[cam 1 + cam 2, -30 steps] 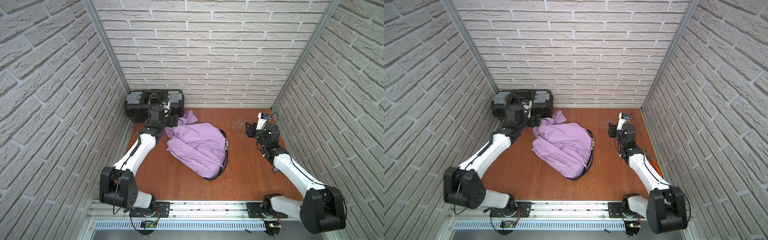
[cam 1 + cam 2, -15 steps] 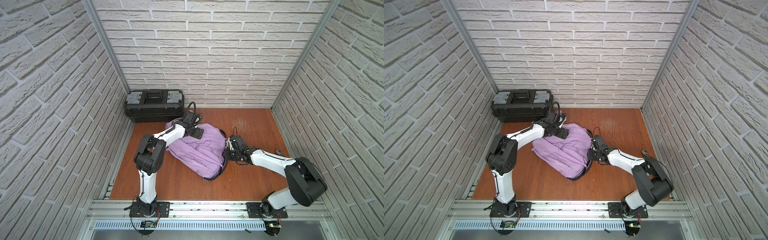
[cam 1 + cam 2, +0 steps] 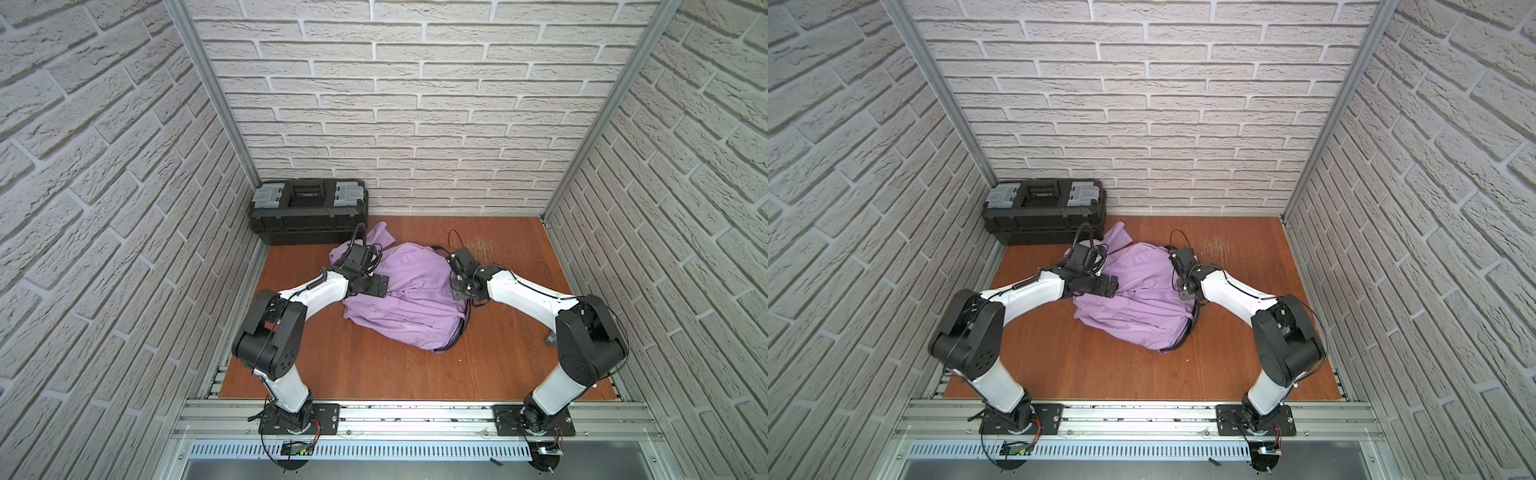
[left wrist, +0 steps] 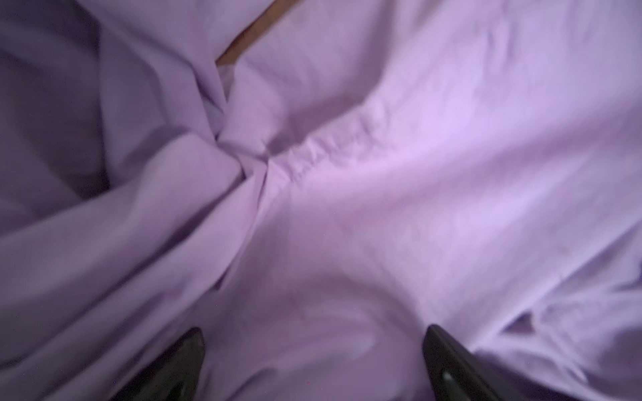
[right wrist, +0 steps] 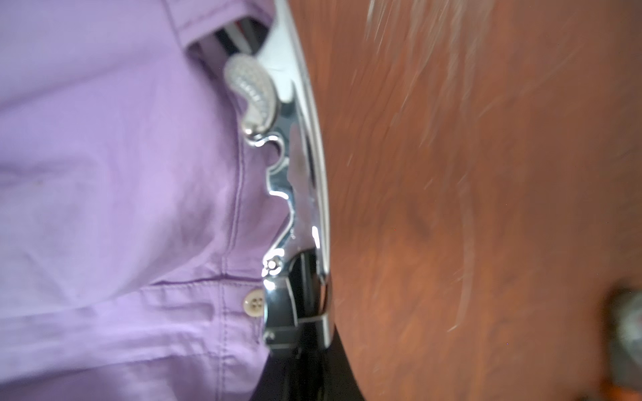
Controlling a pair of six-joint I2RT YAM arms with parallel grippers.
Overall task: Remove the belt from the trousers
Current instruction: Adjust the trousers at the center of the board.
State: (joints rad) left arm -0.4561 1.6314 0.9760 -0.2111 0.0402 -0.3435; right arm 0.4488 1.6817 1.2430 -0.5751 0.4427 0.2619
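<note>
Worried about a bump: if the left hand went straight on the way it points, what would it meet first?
Probably the trousers: the left hand, open, points at their lilac cloth with nothing between, though how near is unclear.

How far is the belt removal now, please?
Done: nothing yet; the belt is on the trousers, its buckle beside the button. In hand: the left gripper is open over the trousers, the right gripper shut near the buckle, grip unclear. Left: pulling the belt out.
</note>
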